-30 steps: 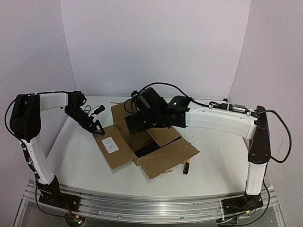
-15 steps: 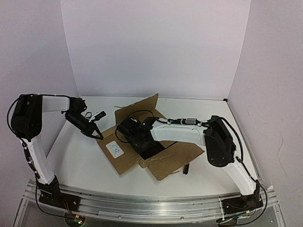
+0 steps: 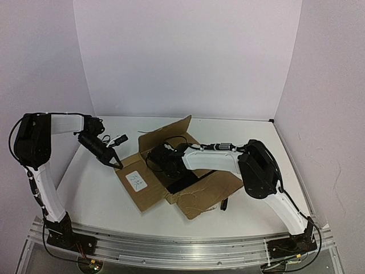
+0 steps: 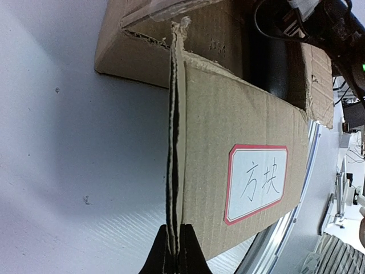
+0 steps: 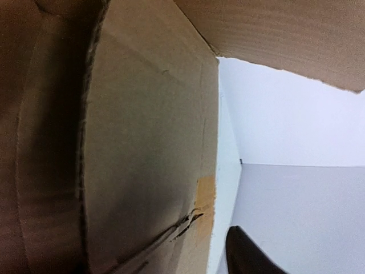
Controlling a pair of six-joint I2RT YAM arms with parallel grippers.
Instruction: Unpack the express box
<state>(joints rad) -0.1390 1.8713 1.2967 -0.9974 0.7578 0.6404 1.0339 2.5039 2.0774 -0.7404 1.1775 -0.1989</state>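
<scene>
Lying opened at the middle of the white table (image 3: 97, 194), the express box (image 3: 208, 185) sits askew to the table's edges, one corner of its near flap pointing toward the arm bases. With the flaps spread, its long axis runs roughly left to right across the table. The mouth faces up. The far flap stands up and leans toward the back wall, while the left and near-right flaps lie folded outward and low.

Inside the box the top view shows only a dark hollow, with the right gripper (image 3: 161, 161) reaching down into it. What else lies in there cannot be told. The right wrist view is filled with bare brown cardboard (image 5: 142, 142), and a single dark finger (image 5: 245, 257) shows at its lower edge. That gripper is about half open; whether it is closing cannot be told.

The left gripper (image 3: 118, 165) is clenched on the outer edge of the left flap. In its wrist view the corrugated edge (image 4: 174, 142) runs straight up from between the fingertips (image 4: 175, 260).

That flap carries a white label (image 3: 135, 180) with a red border (image 4: 256, 181), handwritten with the characters 方块. No other writing can be read.

A slim dark object (image 3: 223, 204) lies on the table just beside the near-right flap's edge
</scene>
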